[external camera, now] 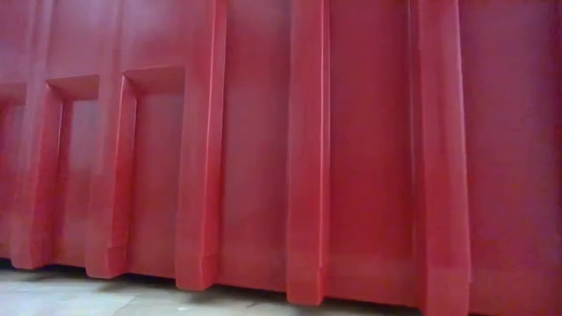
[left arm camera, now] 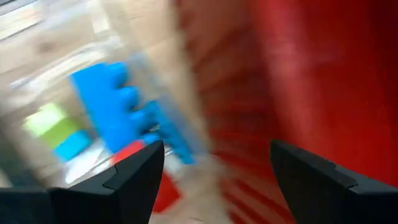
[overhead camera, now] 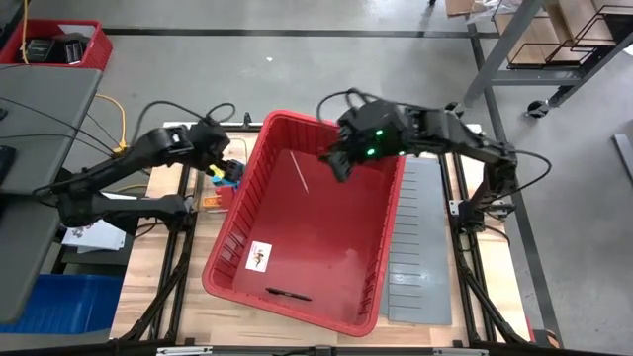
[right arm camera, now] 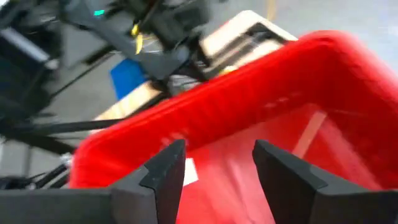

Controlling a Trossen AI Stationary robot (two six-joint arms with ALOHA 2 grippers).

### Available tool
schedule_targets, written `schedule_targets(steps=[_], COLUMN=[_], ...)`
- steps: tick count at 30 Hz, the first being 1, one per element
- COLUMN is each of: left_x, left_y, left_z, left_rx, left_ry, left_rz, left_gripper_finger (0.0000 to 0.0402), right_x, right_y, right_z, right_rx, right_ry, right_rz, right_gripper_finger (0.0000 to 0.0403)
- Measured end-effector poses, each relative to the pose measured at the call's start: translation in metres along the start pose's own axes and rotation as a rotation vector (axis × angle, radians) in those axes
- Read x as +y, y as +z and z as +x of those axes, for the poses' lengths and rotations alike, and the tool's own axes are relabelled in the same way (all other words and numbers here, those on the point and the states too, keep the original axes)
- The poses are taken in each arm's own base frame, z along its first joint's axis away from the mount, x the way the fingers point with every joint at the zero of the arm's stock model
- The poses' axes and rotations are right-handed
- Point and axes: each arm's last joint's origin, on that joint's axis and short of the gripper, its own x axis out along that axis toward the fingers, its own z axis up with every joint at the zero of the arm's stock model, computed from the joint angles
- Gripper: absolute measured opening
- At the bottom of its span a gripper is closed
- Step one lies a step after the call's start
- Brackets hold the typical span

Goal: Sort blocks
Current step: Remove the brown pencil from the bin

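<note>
The large red plastic bin sat at an angle across the wooden table, a flat grey slotted divider sheet lying just beside it on the right. The left gripper hung just outside the bin's left wall, its 2 dark fingers spread apart with nothing between them. Below it lay the small plastic toy blocks: a blue brick nearest, a green one and a red one close by. The right gripper hovered over the bin's far corner, its fingers also parted and holding nothing. A black pen-like object rested on the bin floor.
</note>
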Motion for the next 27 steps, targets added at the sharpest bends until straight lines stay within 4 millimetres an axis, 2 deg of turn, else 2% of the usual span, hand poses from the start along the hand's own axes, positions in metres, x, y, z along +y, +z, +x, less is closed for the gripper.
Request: schedule_targets(steps=[3, 6, 9, 12, 13, 17, 20, 27], left_x=[-0.007, -0.007, -0.01, -0.018, -0.022, -0.036, -0.046, -0.076], left_y=[-0.005, -0.02, -0.032, -0.04, -0.042, -0.049, -0.054, -0.063], left_z=[-0.022, -0.028, -0.028, -0.021, -0.017, 0.0, 0.006, 0.01], left_rx=[-0.003, 0.074, 0.131, 0.145, 0.145, 0.159, 0.179, 0.192], left_ry=[-0.087, -0.036, -0.032, -0.027, -0.037, -0.084, -0.101, -0.253], left_rz=[0.046, 0.044, 0.052, 0.058, 0.059, 0.039, 0.038, 0.04], left_gripper_finger=[0.0277, 0.0254, 0.0216, 0.0159, 0.0138, 0.0054, 0.001, 0.0016], right_x=[0.011, 0.012, 0.004, -0.002, -0.005, -0.012, -0.018, -0.035], right_y=[-0.004, -0.014, -0.025, -0.034, -0.037, -0.045, -0.05, -0.055], right_z=[0.024, 0.047, 0.071, 0.103, 0.114, 0.145, 0.161, 0.187], right_rx=[0.031, 0.099, 0.196, 0.273, 0.291, 0.347, 0.373, 0.382], right_ry=[0.06, 0.016, -0.085, -0.13, -0.142, -0.141, -0.172, -0.269], right_rz=[-0.027, -0.057, -0.018, 0.003, 0.004, 0.021, 0.024, 0.076], right_gripper_finger=[0.018, 0.0154, 0.0096, 0.0023, 0.0012, 0.0036, 0.0066, 0.011])
